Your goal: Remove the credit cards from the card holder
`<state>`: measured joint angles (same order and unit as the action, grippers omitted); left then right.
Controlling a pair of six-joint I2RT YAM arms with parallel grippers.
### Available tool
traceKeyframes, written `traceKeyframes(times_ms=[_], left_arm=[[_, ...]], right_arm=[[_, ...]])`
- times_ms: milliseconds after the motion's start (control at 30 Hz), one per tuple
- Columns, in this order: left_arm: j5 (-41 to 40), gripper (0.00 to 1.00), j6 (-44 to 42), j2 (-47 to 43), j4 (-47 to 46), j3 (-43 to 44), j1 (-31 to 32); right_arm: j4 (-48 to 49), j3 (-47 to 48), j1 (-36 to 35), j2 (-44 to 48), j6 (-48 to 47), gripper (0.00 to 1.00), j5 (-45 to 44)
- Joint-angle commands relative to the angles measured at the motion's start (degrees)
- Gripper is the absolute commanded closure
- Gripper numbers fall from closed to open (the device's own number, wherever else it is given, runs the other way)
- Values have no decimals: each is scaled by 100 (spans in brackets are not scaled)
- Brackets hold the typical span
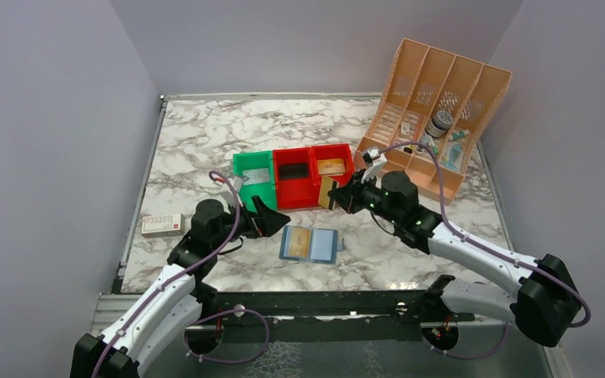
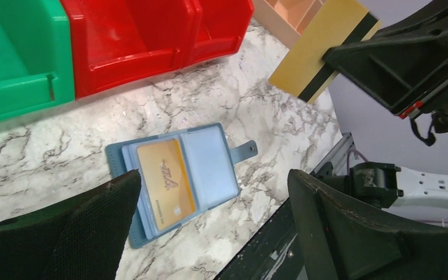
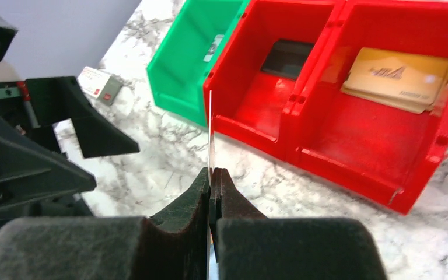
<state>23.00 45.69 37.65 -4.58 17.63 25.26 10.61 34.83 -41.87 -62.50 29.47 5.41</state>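
The blue card holder (image 1: pixel 320 246) (image 2: pixel 213 157) lies open on the marble between the arms, with a tan-gold credit card (image 1: pixel 298 242) (image 2: pixel 164 184) in its left panel. My left gripper (image 1: pixel 274 216) (image 2: pixel 213 175) hangs open just left of and above it, holding nothing. My right gripper (image 1: pixel 337 195) (image 3: pixel 212 172) is shut on another tan-gold card with a black stripe (image 1: pixel 328 193) (image 2: pixel 318 49) (image 3: pixel 211 128), held on edge in front of the red bins. More gold cards (image 1: pixel 331 167) (image 3: pixel 396 76) lie in the right red bin (image 1: pixel 339 150) (image 3: pixel 373 169).
A green bin (image 1: pixel 240 161) (image 2: pixel 17 70) (image 3: pixel 175 87) holds a pale card (image 1: pixel 257 175). The middle red bin (image 1: pixel 293 193) holds a dark flat thing (image 3: pixel 286 55). A white-and-red flat box (image 1: pixel 162 225) (image 3: pixel 99 84) lies at the left. An orange rack (image 1: pixel 410 87) stands back right.
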Motion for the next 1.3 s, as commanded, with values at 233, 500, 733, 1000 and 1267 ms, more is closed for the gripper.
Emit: traceKeyframes(times_ms=[233, 500, 733, 1000, 1267], left_arm=[[-468, 1, -349, 234, 616, 218, 11], [-647, 1, -498, 104, 985, 320, 6], [-683, 1, -500, 97, 995, 320, 4], [-724, 1, -500, 256, 942, 280, 4], [-742, 1, -543, 271, 1025, 309, 5]], right_arm=[[-335, 1145, 845, -924, -1300, 99, -496], [-329, 1734, 847, -1701, -2533, 99, -703], [-174, 1963, 763, -2637, -4251, 99, -957], [1072, 1642, 566, -3171, -6057, 99, -948], [1069, 2077, 557, -3962, -6707, 99, -1390]])
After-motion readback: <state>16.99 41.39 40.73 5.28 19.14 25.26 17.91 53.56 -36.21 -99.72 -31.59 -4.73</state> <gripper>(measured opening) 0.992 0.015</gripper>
